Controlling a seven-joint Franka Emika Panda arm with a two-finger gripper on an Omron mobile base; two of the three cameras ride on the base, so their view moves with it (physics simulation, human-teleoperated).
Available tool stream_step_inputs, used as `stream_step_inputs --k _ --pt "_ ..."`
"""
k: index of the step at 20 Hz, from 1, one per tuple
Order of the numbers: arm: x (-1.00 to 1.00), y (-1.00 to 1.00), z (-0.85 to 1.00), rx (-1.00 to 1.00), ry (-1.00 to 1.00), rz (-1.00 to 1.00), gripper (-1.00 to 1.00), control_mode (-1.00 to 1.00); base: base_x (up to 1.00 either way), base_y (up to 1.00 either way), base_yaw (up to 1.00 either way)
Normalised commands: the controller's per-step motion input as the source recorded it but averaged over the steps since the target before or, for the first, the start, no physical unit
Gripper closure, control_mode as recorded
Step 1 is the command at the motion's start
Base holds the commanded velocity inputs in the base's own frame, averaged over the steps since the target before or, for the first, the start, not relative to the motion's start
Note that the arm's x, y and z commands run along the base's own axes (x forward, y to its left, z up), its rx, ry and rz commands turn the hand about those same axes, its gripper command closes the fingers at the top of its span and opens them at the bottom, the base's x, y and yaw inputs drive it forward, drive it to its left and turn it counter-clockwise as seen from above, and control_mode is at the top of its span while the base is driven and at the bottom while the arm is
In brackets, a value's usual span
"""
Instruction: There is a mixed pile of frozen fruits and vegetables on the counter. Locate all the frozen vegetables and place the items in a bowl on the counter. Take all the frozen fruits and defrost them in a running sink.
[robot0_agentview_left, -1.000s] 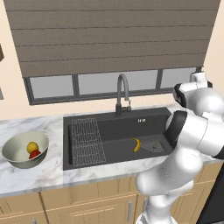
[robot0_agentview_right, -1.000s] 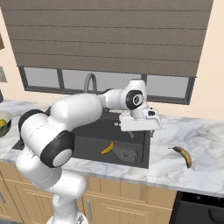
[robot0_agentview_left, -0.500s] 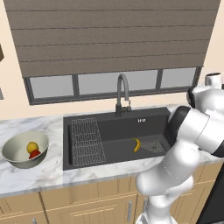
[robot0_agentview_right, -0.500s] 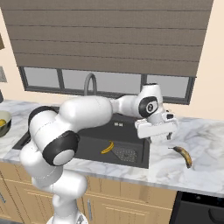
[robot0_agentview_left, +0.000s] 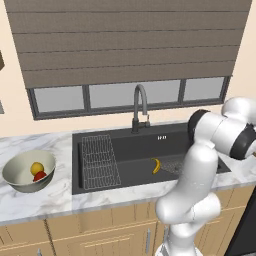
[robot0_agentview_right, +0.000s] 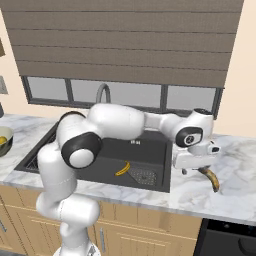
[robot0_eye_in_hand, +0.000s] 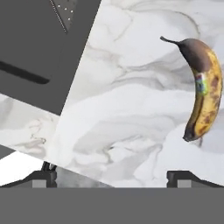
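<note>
One banana (robot0_eye_in_hand: 202, 87) with dark tips lies on the marble counter (robot0_eye_in_hand: 131, 109) right of the sink (robot0_agentview_right: 140, 155); it also shows as the banana (robot0_agentview_right: 210, 178) beside my hand. My gripper (robot0_agentview_right: 192, 169) hovers just above the counter, left of this banana, open with nothing between its fingers (robot0_eye_in_hand: 43, 176). The other banana (robot0_agentview_left: 156, 165) lies on the sink floor near the drain strainer. The grey-beige bowl (robot0_agentview_left: 15, 175) on the left counter holds the yellow-orange piece (robot0_agentview_left: 36, 167) and the red piece (robot0_agentview_left: 40, 176).
A wire rack (robot0_agentview_left: 100, 161) fills the sink's left part. The dark gooseneck tap (robot0_agentview_left: 141, 102) stands behind the basin under the window blinds. The sink's edge (robot0_eye_in_hand: 78, 57) runs close to my gripper. A black appliance (robot0_agentview_right: 230, 240) sits below the counter at the right.
My arm has swung right, from above the sink to over the counter beside the basin, close to the banana lying there. The bananas and the bowl have not moved.
</note>
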Motion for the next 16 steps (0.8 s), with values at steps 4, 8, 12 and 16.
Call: stream_step_inputs --k 4,8,12,16 --pt "0.21 -0.14 -0.14 0.16 -0.01 0.05 -1.00 -1.00 0.00 0.00 0.00" --pt "0.48 -0.08 0.00 0.00 0.00 -0.02 -1.00 -1.00 0.00 0.00 0.00" --pt "0.40 -0.04 -0.19 -0.07 0.00 -0.01 -1.00 -1.00 0.00 0.00 0.00" --pt "0.16 0.00 -0.52 -0.20 0.00 0.00 -1.00 -1.00 0.00 0.00 0.00"
